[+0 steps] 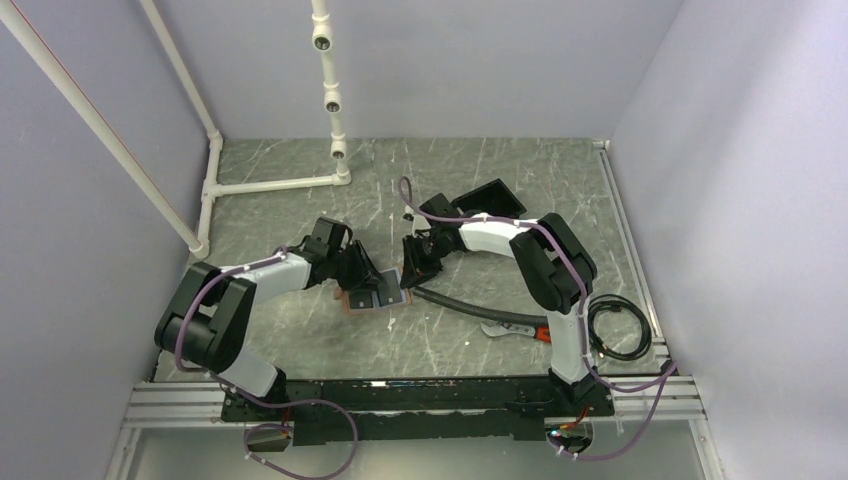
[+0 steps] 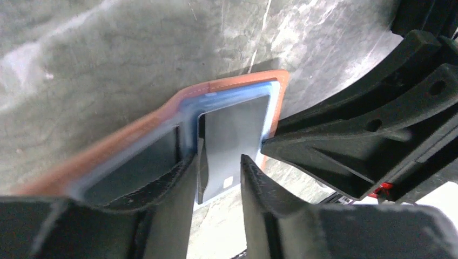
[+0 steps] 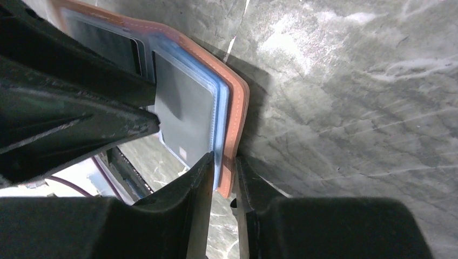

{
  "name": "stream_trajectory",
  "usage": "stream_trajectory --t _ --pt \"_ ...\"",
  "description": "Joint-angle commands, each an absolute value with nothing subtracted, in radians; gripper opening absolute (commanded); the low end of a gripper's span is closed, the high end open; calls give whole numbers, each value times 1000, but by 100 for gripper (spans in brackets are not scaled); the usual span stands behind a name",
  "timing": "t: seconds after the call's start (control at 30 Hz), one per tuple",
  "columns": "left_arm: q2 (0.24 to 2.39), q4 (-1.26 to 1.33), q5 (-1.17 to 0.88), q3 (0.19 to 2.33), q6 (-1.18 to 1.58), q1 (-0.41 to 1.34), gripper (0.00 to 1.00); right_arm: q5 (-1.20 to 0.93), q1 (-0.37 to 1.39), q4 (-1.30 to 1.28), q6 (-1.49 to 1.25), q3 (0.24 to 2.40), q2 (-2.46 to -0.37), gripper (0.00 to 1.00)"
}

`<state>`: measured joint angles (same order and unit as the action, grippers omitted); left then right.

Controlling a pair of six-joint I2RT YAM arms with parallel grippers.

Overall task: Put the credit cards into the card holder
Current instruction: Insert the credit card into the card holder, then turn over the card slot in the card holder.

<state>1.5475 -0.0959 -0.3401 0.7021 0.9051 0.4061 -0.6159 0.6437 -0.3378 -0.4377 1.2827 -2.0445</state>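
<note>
The tan-brown card holder [image 1: 356, 301] hangs open between my two grippers, just above the table. Its blue clear sleeves show in the left wrist view [image 2: 227, 89] and the right wrist view [image 3: 237, 108]. A dark blue-grey credit card [image 2: 232, 135] sits in the sleeve at the right gripper's end, its near end sticking out; it also shows in the right wrist view [image 3: 183, 108]. Another dark card [image 3: 108, 46] fills the neighbouring pocket. My left gripper [image 2: 216, 158] is open, its jaws by the first card's edge. My right gripper [image 3: 224, 162] is shut on the holder's edge.
A black box [image 1: 490, 200] lies behind the right arm. A black hose [image 1: 470, 305], a red-handled tool [image 1: 520, 330] and a cable coil [image 1: 620, 330] lie at the right front. A white pipe frame [image 1: 270, 185] stands at the back left.
</note>
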Motion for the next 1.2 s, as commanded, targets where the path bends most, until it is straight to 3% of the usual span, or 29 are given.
stream_trajectory --t 0.0,0.13,0.2,0.53,1.17 --pt "1433 -162 -321 682 915 425 45 -518 630 -380 -399 1304 -2022 25" --pt "1314 -292 -281 689 881 425 60 -501 622 -411 -377 1318 -1995 31" --pt "1276 -307 -288 694 865 425 60 -546 623 -392 -397 1315 -1989 33" --pt "1423 -145 -366 653 893 425 0 -688 634 -268 -495 1280 -1981 37" --pt "1531 -128 -311 585 889 425 0 -679 659 -261 -493 1249 -1954 40"
